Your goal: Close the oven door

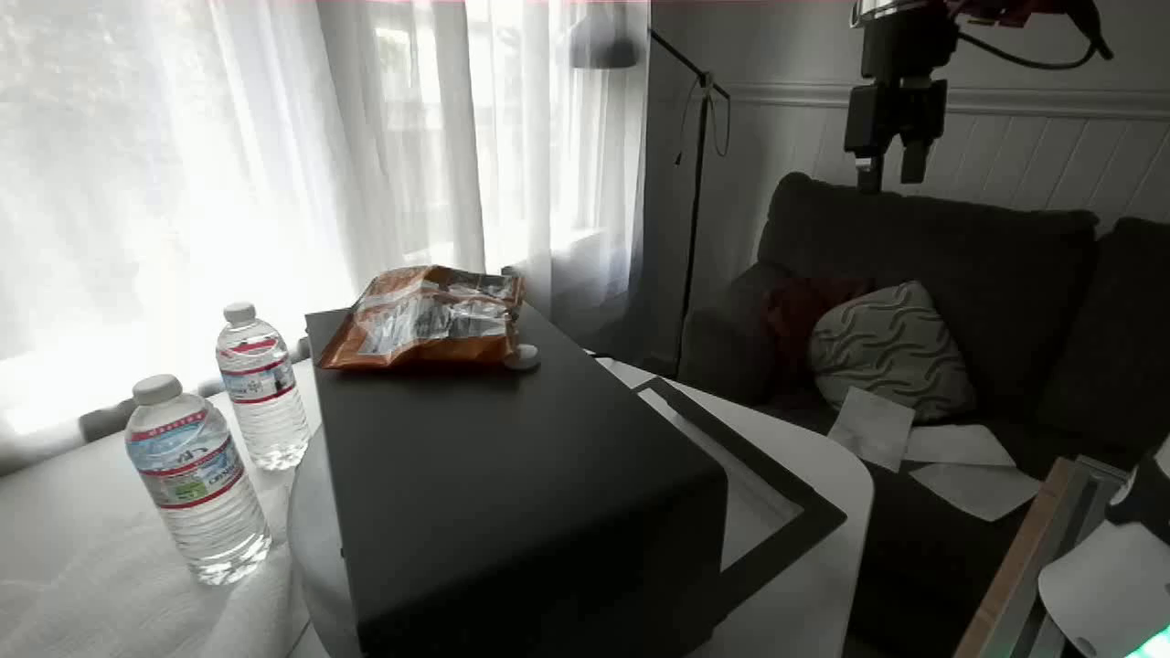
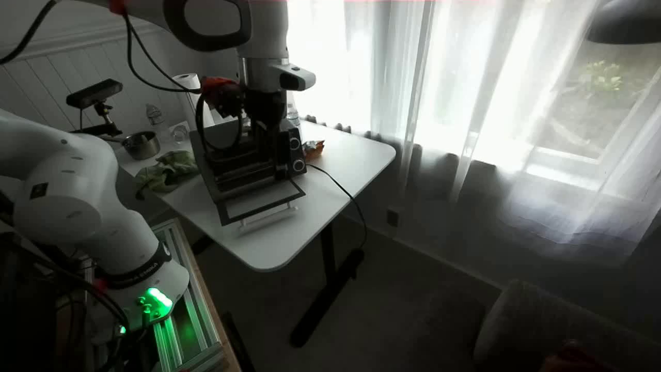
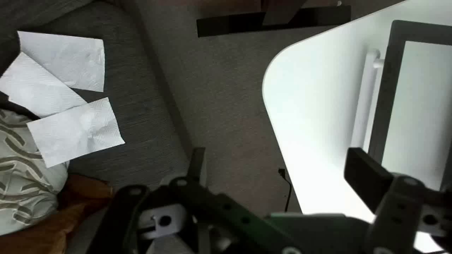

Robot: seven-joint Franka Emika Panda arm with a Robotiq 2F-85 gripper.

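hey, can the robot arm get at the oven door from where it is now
Probably yes: the oven door is lowered open, its pale handle shows along the outer edge, and the jaws hang open higher up with nothing visible between.

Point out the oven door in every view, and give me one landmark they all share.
In an exterior view: oven door right of centre, in the lower half, beside the oven.
In an exterior view: oven door left of centre, just below mid-height.
In the wrist view: oven door at the right edge, which cuts it off.
Shared landmark: the white table beneath it.
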